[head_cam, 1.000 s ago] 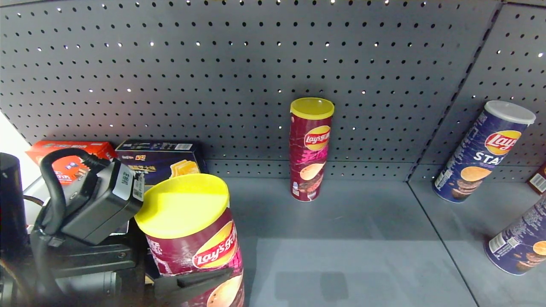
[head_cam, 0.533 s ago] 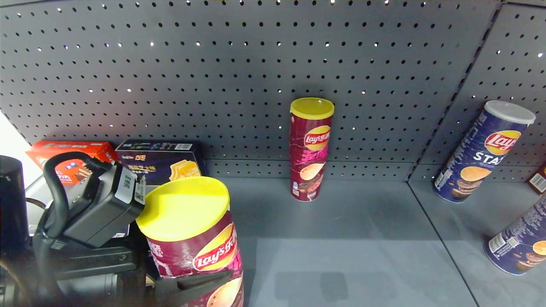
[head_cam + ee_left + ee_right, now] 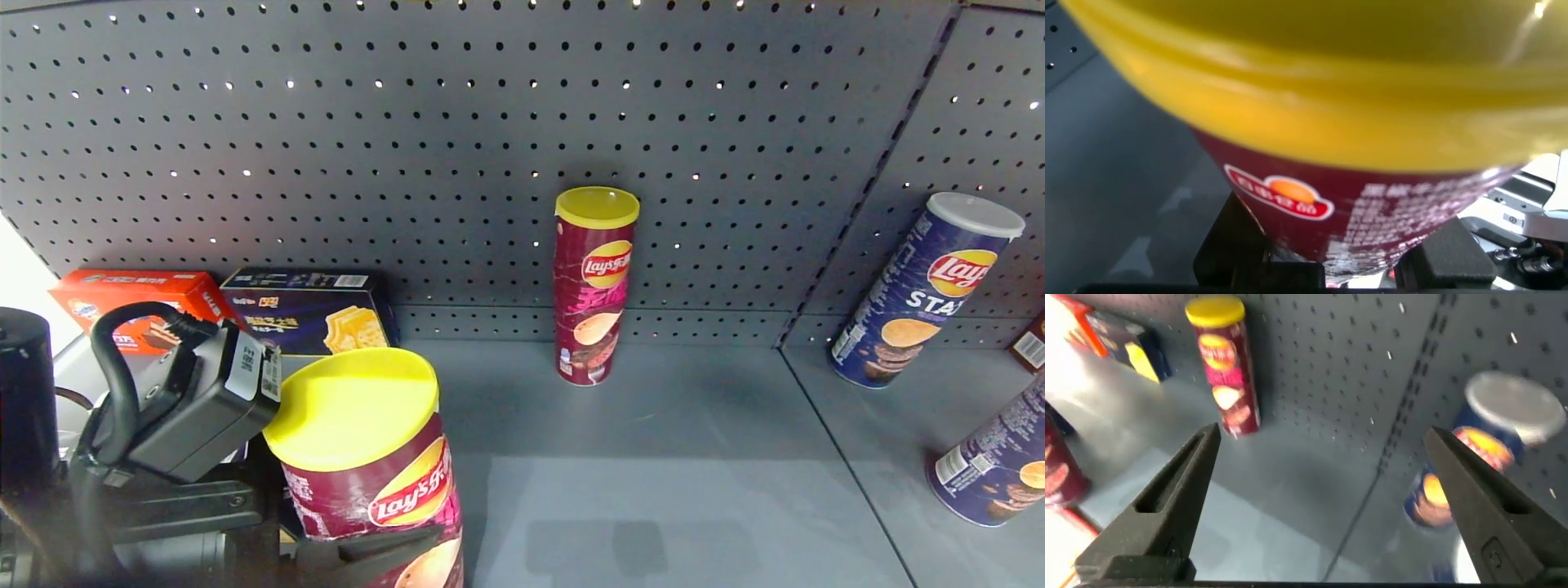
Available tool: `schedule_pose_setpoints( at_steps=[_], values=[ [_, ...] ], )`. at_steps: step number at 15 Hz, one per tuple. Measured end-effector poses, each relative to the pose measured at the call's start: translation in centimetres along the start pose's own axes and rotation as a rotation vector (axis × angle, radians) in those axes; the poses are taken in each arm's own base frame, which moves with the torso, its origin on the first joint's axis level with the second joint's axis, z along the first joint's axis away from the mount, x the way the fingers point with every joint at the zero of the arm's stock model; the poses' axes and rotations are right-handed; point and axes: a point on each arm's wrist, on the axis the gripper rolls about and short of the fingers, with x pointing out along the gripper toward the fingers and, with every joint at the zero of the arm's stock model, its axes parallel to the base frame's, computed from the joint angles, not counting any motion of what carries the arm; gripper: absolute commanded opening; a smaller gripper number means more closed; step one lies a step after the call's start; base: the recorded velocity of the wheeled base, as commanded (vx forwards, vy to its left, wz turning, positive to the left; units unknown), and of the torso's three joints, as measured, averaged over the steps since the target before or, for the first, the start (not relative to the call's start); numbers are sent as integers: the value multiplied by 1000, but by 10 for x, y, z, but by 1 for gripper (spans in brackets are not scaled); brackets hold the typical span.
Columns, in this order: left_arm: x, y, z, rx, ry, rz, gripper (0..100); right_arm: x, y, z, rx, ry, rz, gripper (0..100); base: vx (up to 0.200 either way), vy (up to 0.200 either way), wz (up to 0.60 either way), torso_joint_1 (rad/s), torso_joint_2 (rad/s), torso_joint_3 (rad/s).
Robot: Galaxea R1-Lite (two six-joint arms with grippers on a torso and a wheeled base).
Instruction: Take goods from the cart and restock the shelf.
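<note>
My left gripper point(image 3: 377, 549) is shut on a maroon chip can with a yellow lid point(image 3: 366, 457), held upright at the shelf's front left. In the left wrist view that can point(image 3: 1355, 204) sits between the two dark fingers point(image 3: 1234, 245). A second maroon can point(image 3: 594, 286) stands upright against the pegboard at the middle of the shelf. My right gripper point(image 3: 1327, 510) is open in front of the shelf with nothing between its fingers. Its view takes in the standing maroon can point(image 3: 1225, 363) and a blue can point(image 3: 1490, 449).
An orange box point(image 3: 139, 304) and a dark blue box point(image 3: 314, 310) lie at the back left. Two blue chip cans point(image 3: 922, 290) point(image 3: 992, 465) lean on the right shelf section, past a seam in the grey shelf floor point(image 3: 678, 474). The pegboard back wall point(image 3: 457, 147) closes the shelf.
My left gripper has sunk slightly with the maroon can in it. The cans and boxes on the shelf have not moved.
</note>
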Motion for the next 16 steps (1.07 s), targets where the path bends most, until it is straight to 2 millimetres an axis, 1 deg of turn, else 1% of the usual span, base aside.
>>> schedule_pose_setpoints(
  at_steps=[2,7,10,14,16],
  values=[
    [0,1,0,-2,1,6,0,16,2,3,19,-16,33,100,0,0,0,0,0,0],
    [-1,1,-2,-6,5,7,0,39,6,6,31,6,114,100,0,0,0,0,0,0],
    [-1,1,-2,-6,5,7,0,54,12,4,26,34,166,100,0,0,0,0,0,0],
    [-1,2,0,-3,-1,9,0,79,27,-6,9,100,200,100,0,0,0,0,0,0],
    [-1,2,0,-5,-1,13,0,93,35,-6,7,115,229,100,0,0,0,0,0,0]
  ],
)
